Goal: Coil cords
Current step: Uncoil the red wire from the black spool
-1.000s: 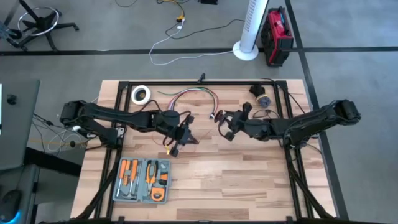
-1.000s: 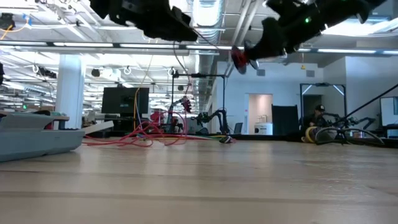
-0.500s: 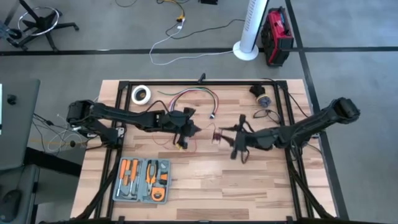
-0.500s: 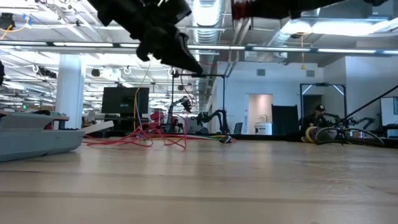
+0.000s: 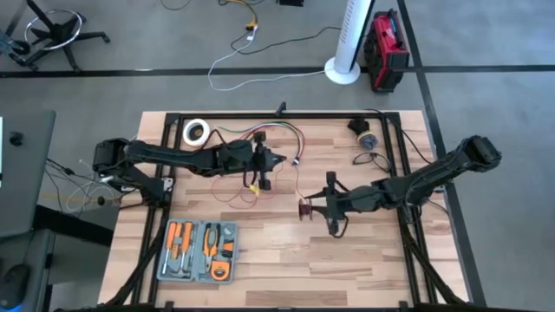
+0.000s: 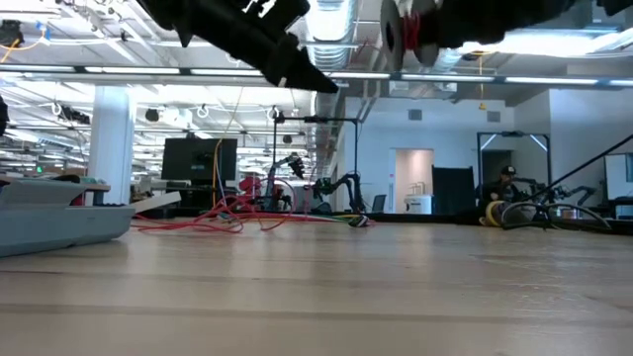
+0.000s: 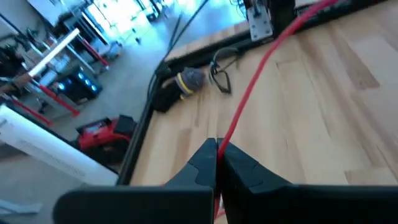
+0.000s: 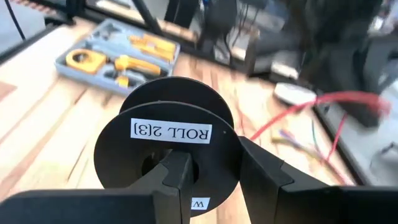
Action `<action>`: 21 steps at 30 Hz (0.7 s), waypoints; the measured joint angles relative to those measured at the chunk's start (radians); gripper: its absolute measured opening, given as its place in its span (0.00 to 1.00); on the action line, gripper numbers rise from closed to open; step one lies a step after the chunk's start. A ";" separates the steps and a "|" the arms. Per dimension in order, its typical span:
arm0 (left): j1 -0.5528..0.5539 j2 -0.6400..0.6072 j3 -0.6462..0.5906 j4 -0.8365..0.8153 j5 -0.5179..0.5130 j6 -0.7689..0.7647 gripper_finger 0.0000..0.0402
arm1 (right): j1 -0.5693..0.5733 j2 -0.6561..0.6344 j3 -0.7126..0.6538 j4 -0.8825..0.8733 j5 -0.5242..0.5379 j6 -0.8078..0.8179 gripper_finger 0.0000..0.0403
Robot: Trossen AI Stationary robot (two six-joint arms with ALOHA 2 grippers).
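High view: your left gripper (image 5: 267, 160) sits over the desk (image 5: 286, 260) a little left of centre. The red wire (image 5: 251, 192) loops loosely on the wood at 6 o'clock from it. A thin strand appears to run on toward 4 o'clock, to the black spool (image 5: 305, 211) at the tip of your right gripper (image 5: 323, 208). So the wire's long axis lies roughly 10-to-4 between the two arms. The left arm is nearer the slack; the right arm carries the reel. The orange-handled tool kit (image 5: 199, 250) lies well apart at the desk's 7 o'clock. A tape roll (image 5: 197, 131) sits at 11 o'clock.

Low view: both arms hang above the desk surface. The spool (image 6: 415, 25) shows as dark flanges at the top edge. The red wire (image 6: 232, 216) lies in a flat tangle left of centre on the desk.

Left wrist view: the jaws are pressed nearly together, pinching the red wire (image 7: 261, 68). It leaves them as a single, gently curved, slightly slack strand across the wood, thread-thin.

Right wrist view: the jaws clamp the spool (image 8: 168, 146), labelled "ROLL 2[3]", by its hub. The red wire (image 8: 298, 112) curves in behind it.

Judgement: winding turns on getting that strand tensioned from the left jaws toward the spool.
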State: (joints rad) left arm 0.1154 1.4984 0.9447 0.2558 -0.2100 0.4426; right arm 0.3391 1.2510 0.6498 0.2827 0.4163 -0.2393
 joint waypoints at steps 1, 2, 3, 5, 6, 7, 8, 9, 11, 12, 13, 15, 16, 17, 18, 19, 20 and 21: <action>0.000 -0.007 0.000 0.003 0.000 0.009 0.00 | -0.002 0.000 0.000 -0.020 0.000 0.019 0.27; -0.003 -0.012 0.000 0.019 0.000 0.018 0.00 | -0.007 0.000 0.000 -0.042 0.000 0.038 0.27; -0.004 -0.022 0.000 0.030 0.000 0.023 0.00 | -0.013 0.000 0.000 -0.058 0.000 0.056 0.27; -0.008 -0.045 0.000 0.032 0.005 0.015 0.00 | -0.025 0.000 0.000 -0.087 -0.001 0.087 0.27; -0.010 -0.057 0.000 0.031 0.013 0.003 0.00 | -0.032 0.000 0.000 -0.097 0.000 0.101 0.27; -0.012 -0.068 0.000 0.027 0.027 -0.012 0.00 | -0.039 0.000 0.000 -0.104 0.000 0.110 0.27; -0.017 -0.080 0.000 0.025 0.038 -0.024 0.00 | -0.045 0.000 0.000 -0.108 0.000 0.117 0.27; -0.021 -0.091 0.000 0.020 0.057 -0.033 0.00 | -0.052 0.000 0.000 -0.111 0.000 0.123 0.27; -0.033 -0.112 0.000 0.009 0.091 -0.041 0.00 | -0.065 0.000 0.000 -0.122 0.001 0.130 0.27; -0.040 -0.122 0.000 0.003 0.104 -0.041 0.00 | -0.071 0.000 0.000 -0.127 0.001 0.135 0.27; -0.047 -0.132 0.000 -0.004 0.110 -0.040 0.00 | -0.078 0.000 0.000 -0.134 0.001 0.141 0.27; -0.064 -0.151 0.000 -0.016 0.114 -0.040 0.00 | -0.094 0.000 0.000 -0.151 0.001 0.153 0.27; -0.071 -0.163 0.000 -0.025 0.116 -0.040 0.00 | -0.102 0.000 0.000 -0.161 0.001 0.162 0.27; -0.079 -0.175 0.000 -0.034 0.116 -0.040 0.00 | -0.111 0.000 0.000 -0.170 0.002 0.169 0.27; -0.087 -0.185 0.000 -0.043 0.116 -0.039 0.00 | -0.119 0.000 0.000 -0.178 0.002 0.179 0.27; -0.095 -0.196 0.000 -0.058 0.116 -0.039 0.00 | -0.128 0.000 0.000 -0.183 0.003 0.187 0.27; -0.104 -0.206 0.000 -0.074 0.116 -0.039 0.00 | -0.136 0.000 0.000 -0.186 0.004 0.191 0.27; -0.111 -0.214 0.000 -0.088 0.116 -0.039 0.00 | -0.143 0.000 0.000 -0.189 0.004 0.195 0.27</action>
State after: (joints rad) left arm 0.0041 1.2841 0.9447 0.1681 -0.0937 0.4034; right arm 0.1957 1.2510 0.6498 0.0938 0.4202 -0.0446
